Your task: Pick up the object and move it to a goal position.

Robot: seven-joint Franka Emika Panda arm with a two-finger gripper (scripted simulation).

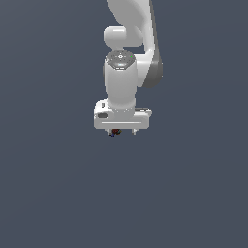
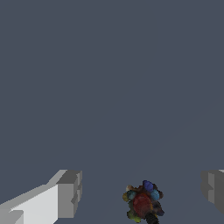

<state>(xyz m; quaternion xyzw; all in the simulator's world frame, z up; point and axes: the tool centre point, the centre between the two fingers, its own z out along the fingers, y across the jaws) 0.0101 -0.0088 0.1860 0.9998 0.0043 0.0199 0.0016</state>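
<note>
Arm point(image 1: 127, 72) hangs top-down over a plain grey floor point(image 1: 48, 193), wrist pointing straight down, gripper point(image 1: 123, 131) at its lowest end. Gripper is spread wide: the wrist view shows two fingers point(image 2: 69, 194) well apart with bare floor between them, nothing clamped. The object point(image 2: 142, 203) sits in that gap, touching neither finger, and looks about midway between the finger cut off at the frame edge and the fully visible one. In the exterior view the object point(image 1: 115, 131) is just a dark speck with a red fleck peeking out under the hand, slightly toward the exterior view's left of the hand's centre. Whether it rests on the floor I can't confirm, but nothing holds it, so I read it as lying there. My read on the step: final descent and close, grasp not yet made. To do it well: keep the gap centred on the object, since a lopsided close would likely shove it sideways; come straight down, no lateral drift; stop with the tips level with the object's body, not above it, because it's tiny and lumpy and could squirt out; close slowly and lift only once both pads bear on it. No goal marker visible in either view, so transport direction can't be judged from here. Count, big to small: one arm, one gripper, two fingers, one object.
</note>
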